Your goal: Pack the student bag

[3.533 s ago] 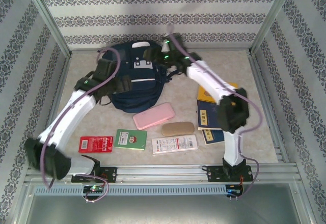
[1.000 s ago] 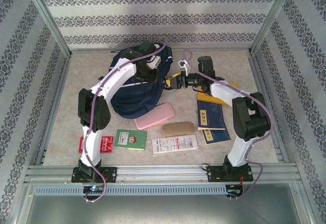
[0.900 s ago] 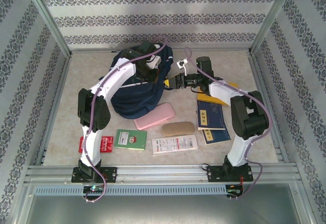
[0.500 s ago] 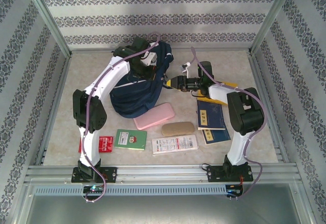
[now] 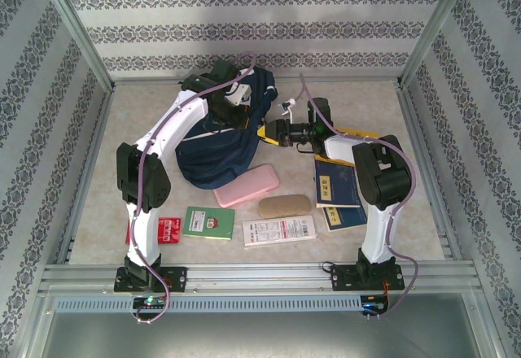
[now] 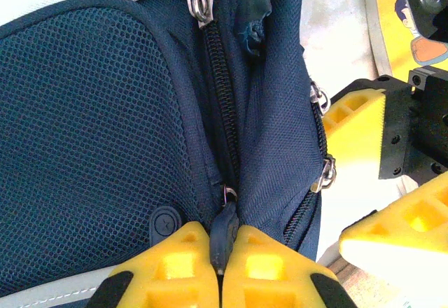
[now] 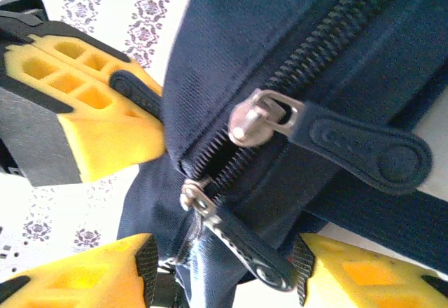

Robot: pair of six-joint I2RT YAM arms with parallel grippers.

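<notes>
The student bag [image 5: 213, 150] is a navy backpack lying at the back middle of the table. My left gripper [image 5: 234, 114] is over its top. In the left wrist view the left gripper [image 6: 222, 269] is shut on a dark zipper pull tab [image 6: 225, 232] of the bag [image 6: 91, 112]. My right gripper [image 5: 272, 133] is at the bag's right edge. In the right wrist view the right gripper [image 7: 224, 273] is open, its yellow fingers [image 7: 77, 276] either side of a second pull tab [image 7: 245, 246] on the bag's zipper [image 7: 210, 155].
In front of the bag lie a pink case [image 5: 246, 185], a tan case [image 5: 284, 205], a green booklet [image 5: 209, 222], a red packet [image 5: 155, 230] and a white packet [image 5: 279, 230]. Blue books [image 5: 336, 189] are stacked under the right arm. Patterned walls enclose the table.
Over the last second my left gripper has moved back and left along the bag's top. My right gripper has edged left, closer to the bag's right edge.
</notes>
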